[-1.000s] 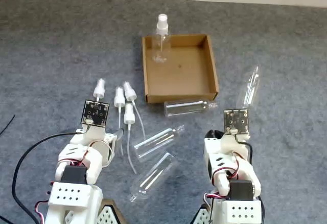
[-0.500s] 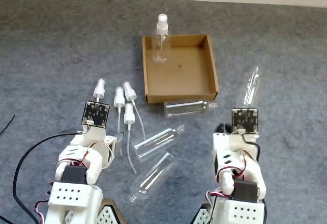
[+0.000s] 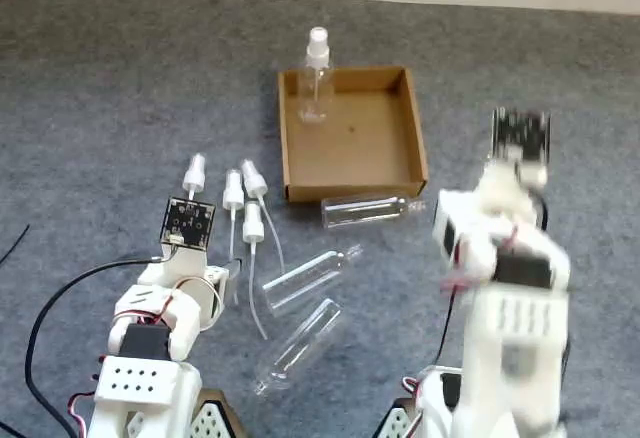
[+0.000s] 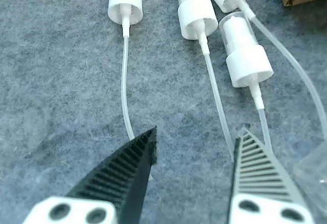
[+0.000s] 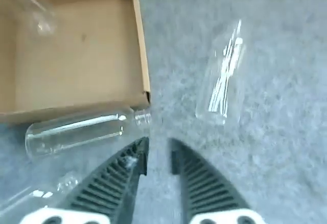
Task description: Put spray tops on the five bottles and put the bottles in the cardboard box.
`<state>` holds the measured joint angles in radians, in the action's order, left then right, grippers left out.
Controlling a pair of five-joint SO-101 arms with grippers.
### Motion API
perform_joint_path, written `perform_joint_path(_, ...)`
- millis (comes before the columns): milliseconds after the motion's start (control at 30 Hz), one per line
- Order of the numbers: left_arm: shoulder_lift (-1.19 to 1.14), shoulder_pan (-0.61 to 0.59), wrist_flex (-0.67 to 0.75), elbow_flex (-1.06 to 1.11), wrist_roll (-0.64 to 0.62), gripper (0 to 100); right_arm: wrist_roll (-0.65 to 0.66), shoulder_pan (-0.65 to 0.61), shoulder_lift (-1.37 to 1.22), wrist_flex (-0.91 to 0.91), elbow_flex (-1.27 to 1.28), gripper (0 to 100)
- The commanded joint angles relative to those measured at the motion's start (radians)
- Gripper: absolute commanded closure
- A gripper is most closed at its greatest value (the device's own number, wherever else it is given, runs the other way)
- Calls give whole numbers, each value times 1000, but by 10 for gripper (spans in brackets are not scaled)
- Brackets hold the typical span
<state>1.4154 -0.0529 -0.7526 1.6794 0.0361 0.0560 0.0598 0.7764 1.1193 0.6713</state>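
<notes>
cardboard box (image 3: 360, 153) sits at the back, one topped bottle (image 3: 316, 78) standing in its back left corner. right gripper (image 5: 158, 150) hangs narrowly parted and empty, near the bare bottle (image 5: 76, 129) lying just in front of the box. left gripper (image 4: 196, 142) gapes wide over four loose spray tops (image 4: 245, 55).

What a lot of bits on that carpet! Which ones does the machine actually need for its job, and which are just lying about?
For the job:
cardboard box
capped bottle standing in it
four bare bottles lying flat
four loose spray tops

Just lying about:
black cable
grey carpet
</notes>
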Motion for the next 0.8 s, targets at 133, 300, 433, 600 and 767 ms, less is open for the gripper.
perform_joint_path(133, 8, -8, -3, 25, -9, 779, 97, 125, -664, 262, -688, 754)
perform_joint_path(300, 8, -8, -3, 25, -8, 779, 193, 202, -970, 280, -986, 749)
perform_joint_path(433, 8, -8, -5, 25, -8, 779, 238, 203, -1136, 282, -1150, 749)
perform_joint_path(600, 8, -8, -5, 25, -8, 779, 241, 216, -1307, 271, -1288, 748)
perform_joint_path(767, 8, -8, -5, 25, -8, 779, 241, 214, -1512, 271, -1471, 748)
